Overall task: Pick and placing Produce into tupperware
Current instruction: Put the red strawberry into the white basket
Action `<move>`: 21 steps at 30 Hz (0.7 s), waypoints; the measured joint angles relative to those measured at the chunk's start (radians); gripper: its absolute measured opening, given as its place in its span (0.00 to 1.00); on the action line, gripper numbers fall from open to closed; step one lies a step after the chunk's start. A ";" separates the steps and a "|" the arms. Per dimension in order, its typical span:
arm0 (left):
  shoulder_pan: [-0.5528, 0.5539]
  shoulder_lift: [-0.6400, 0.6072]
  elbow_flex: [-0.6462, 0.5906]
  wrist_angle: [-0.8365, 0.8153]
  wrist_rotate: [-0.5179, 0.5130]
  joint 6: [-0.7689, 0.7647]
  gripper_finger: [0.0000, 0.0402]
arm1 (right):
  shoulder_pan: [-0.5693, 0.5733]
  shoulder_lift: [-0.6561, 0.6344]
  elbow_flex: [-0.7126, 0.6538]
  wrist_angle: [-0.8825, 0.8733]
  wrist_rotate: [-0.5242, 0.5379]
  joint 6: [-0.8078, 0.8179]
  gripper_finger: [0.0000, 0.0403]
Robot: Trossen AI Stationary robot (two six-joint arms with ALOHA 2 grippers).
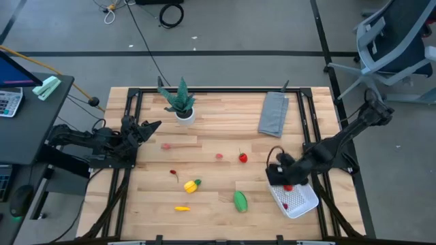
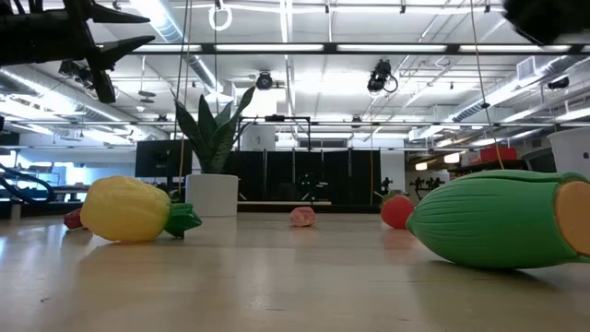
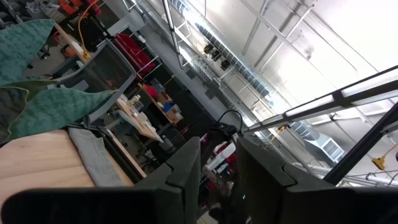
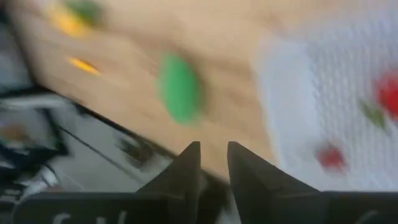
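The white tupperware (image 1: 300, 202) sits at the near right and holds red pieces (image 1: 286, 188); it also shows in the right wrist view (image 4: 348, 68). My right gripper (image 1: 276, 174) hovers over its far-left corner, fingers (image 4: 213, 163) a narrow gap apart and empty. On the wood lie a green oblong (image 1: 240, 201), a yellow piece with a green end (image 1: 193, 185), a thin yellow-orange piece (image 1: 182, 208), a red piece (image 1: 242, 158), a tiny red piece (image 1: 173, 173) and two pinkish pieces (image 1: 219, 156) (image 1: 165, 145). My left gripper (image 1: 146, 127) waits at the table's left edge, narrowly open and empty.
A potted plant in a white pot (image 1: 182, 107) stands at the far middle. A folded grey cloth (image 1: 274, 113) lies at the far right. Black frame rails (image 1: 133, 122) run along the table's left and right sides. Bare wood lies between the red piece and the green oblong.
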 joint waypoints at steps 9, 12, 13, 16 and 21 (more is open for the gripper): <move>0.000 0.000 0.000 0.000 0.000 -0.001 0.27 | -0.264 0.006 0.130 -0.058 0.333 -0.691 0.24; 0.000 0.000 0.000 0.000 0.000 -0.020 0.27 | -0.383 0.060 0.133 -0.049 0.231 -0.890 0.26; 0.000 0.000 0.000 0.000 0.000 -0.032 0.27 | -0.422 0.083 0.133 -0.048 0.180 -0.924 0.27; 0.000 0.000 0.000 0.000 0.000 -0.053 0.27 | -0.505 0.168 0.133 -0.045 0.044 -1.023 0.30; 0.000 0.000 0.000 0.000 0.000 -0.052 0.27 | -0.562 0.298 0.132 -0.037 0.010 -1.149 0.34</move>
